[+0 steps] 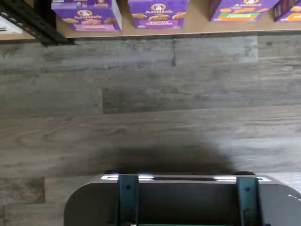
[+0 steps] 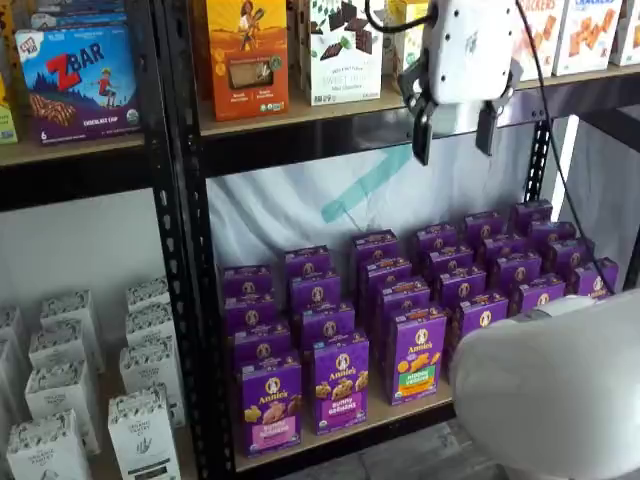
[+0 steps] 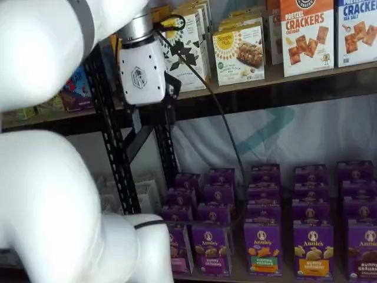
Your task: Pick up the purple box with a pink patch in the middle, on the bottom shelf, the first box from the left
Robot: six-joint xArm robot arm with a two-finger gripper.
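high above the light tan wooden bottom shelf (image 2: 400, 412), fingers (image 2: 421, 135) apart (empty); upright purple pink-banded carton (image 2: 270, 405) untouched.

The gripper (image 2: 455, 128) is seen high up, level with the upper shelf's front edge, its two black fingers (image 2: 423, 133) held apart with a plain gap between. Far below the jaws and off to their left, the purple box (image 2: 270, 404) is stood upright at the front of the bottom shelf (image 2: 400, 412), beside other purple cartons.
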